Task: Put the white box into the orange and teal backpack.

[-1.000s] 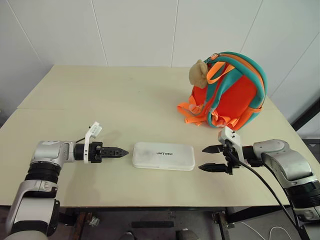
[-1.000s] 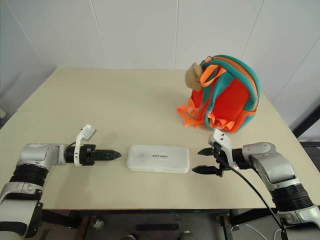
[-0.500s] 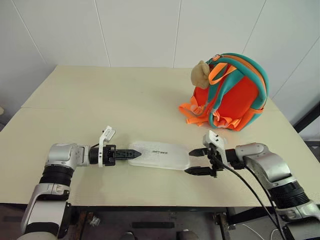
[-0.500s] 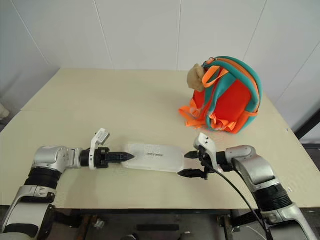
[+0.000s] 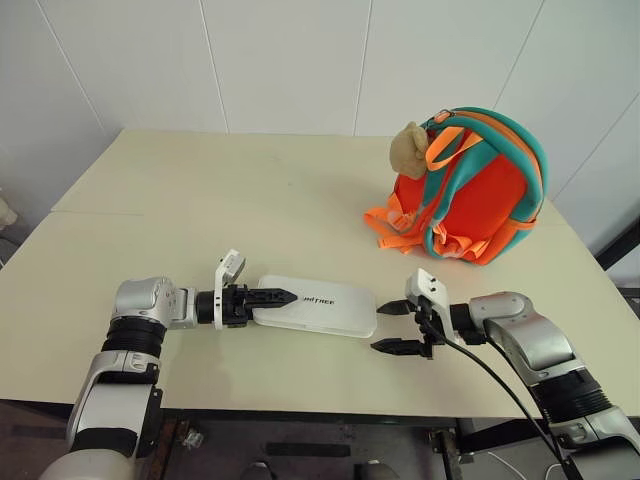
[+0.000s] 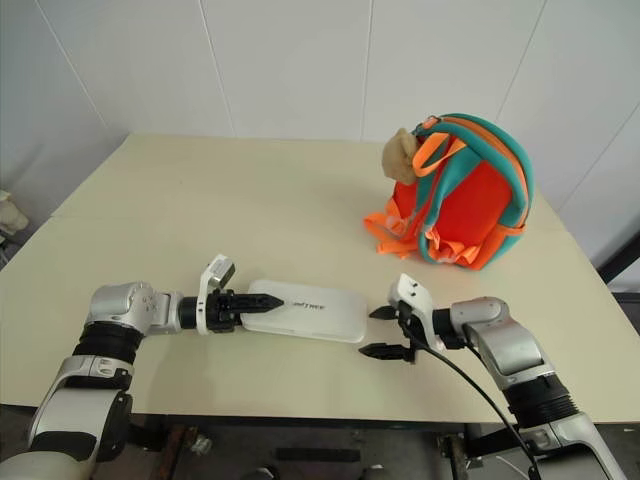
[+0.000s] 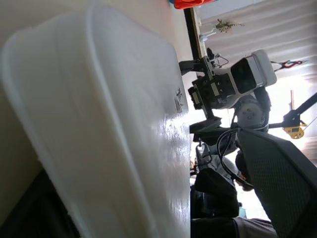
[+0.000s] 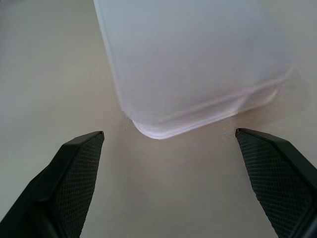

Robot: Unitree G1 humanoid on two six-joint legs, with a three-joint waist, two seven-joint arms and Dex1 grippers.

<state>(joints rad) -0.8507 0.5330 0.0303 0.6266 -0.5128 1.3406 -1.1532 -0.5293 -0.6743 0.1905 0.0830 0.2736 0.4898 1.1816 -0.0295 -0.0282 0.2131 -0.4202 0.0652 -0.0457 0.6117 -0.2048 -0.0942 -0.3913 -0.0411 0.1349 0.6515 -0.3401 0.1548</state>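
One beige table (image 5: 200, 200), white walls (image 5: 280, 60)

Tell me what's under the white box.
The white box lies flat on the table; a black finger of the left gripper shows beneath its lower edge. The left gripper has the box's left end between its fingers, one above it and one below it.

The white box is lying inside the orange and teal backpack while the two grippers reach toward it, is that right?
Not quite. The white box lies flat on the table, between the left gripper and the right gripper. The orange and teal backpack stands apart, farther back, as the left eye view shows.
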